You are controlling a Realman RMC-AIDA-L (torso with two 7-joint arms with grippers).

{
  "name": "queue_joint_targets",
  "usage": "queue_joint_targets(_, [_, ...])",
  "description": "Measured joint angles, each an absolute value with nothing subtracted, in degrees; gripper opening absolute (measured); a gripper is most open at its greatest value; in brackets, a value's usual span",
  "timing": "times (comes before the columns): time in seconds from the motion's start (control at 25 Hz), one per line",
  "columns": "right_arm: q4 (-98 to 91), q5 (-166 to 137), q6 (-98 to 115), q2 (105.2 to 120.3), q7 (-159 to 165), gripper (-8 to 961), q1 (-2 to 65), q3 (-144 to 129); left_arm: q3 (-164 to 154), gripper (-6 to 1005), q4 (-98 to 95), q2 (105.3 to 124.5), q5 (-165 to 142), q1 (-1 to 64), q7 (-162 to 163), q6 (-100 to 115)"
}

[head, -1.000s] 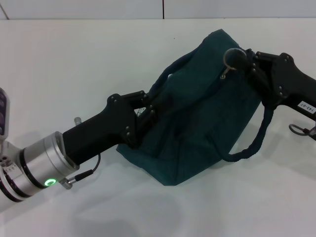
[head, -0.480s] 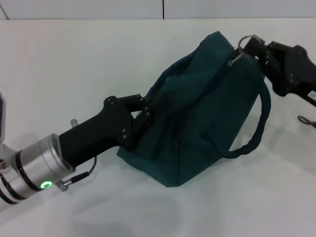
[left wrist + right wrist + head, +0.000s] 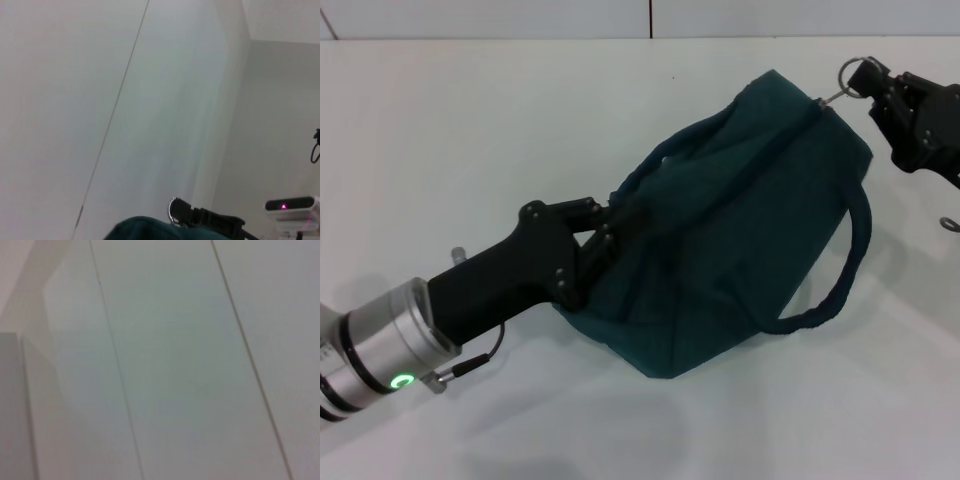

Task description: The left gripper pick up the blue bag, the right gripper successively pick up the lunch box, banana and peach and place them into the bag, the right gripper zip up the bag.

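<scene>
Fabric at the near end of the blue bag [image 3: 720, 250] is clamped by the left gripper [image 3: 603, 232], which is seen at the left of the head view on its black arm with the silver, green-lit wrist. The fingers are closed on the cloth just below one loop handle, and the bag is held at a tilt, its lower corner at or just above the white surface [image 3: 470, 140]; contact there cannot be confirmed. To the right, the bag's top seam is seen drawn shut along its length as far as the upper right corner. No foil lining is visible, and the second handle hangs loose down the right side. At the far right, the zip pull ring [image 3: 857, 76] is pinched by the right gripper [image 3: 873, 82], which is clenched on it just beyond the bag's corner, with the pull stretched taut from the seam.

The lunch box, banana and peach are nowhere to be seen on the surface, so they are judged to be inside the bag. The zipping step is judged to be at or very near its end. Little is thought to be left beyond release of the pull. Only walls are shown in the right wrist view.
</scene>
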State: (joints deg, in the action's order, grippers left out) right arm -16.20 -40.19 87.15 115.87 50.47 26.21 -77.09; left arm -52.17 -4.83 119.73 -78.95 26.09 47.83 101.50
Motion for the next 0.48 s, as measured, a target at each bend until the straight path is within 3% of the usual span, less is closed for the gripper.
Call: queue_joint_targets(0.48, [-15.5,-40.3,99.4,115.89,47.9,13,22.2,-77.9,-51.9,64,-5.0,119.49,-72.3,24.6,49.5,101.3])
